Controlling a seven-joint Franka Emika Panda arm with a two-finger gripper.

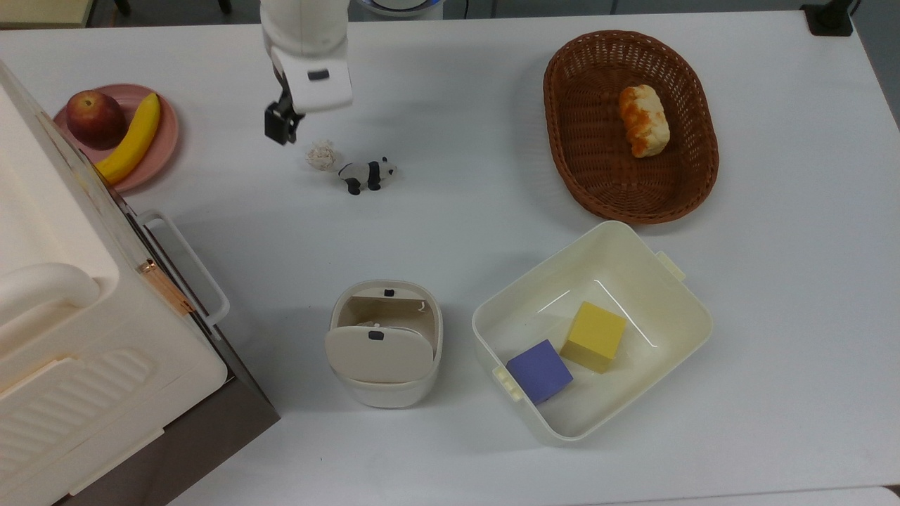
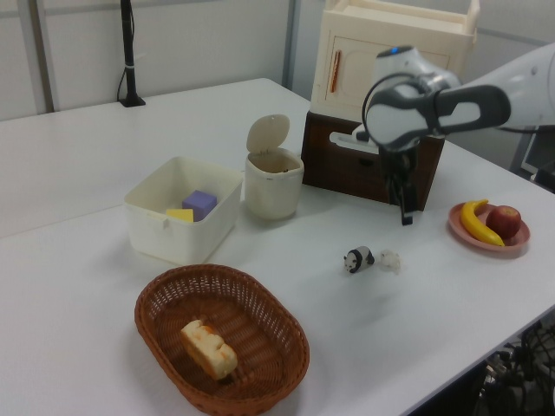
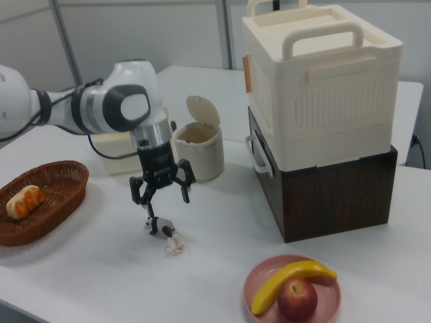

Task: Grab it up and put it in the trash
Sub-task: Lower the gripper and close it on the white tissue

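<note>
The crumpled off-white paper ball (image 1: 321, 154) lies on the white table, right beside a black-and-white panda figurine (image 1: 367, 174); both also appear in the right view, paper ball (image 3: 174, 246) in front of the panda (image 3: 159, 225). My gripper (image 3: 161, 196) hangs a little above them, open, with nothing between its widely spread fingers. From the top view one dark finger (image 1: 281, 126) sits just left of and beyond the ball. The cream-white trash bin (image 1: 385, 344) stands near the table's front, its flap lid (image 2: 267, 133) tipped up.
A pink plate (image 1: 167, 137) with an apple and a banana sits at the top view's left. A big cream box on a dark base (image 1: 77, 330) fills the lower left. A wicker basket (image 1: 562, 140) holds bread; a cream tub (image 1: 692, 316) holds two cubes.
</note>
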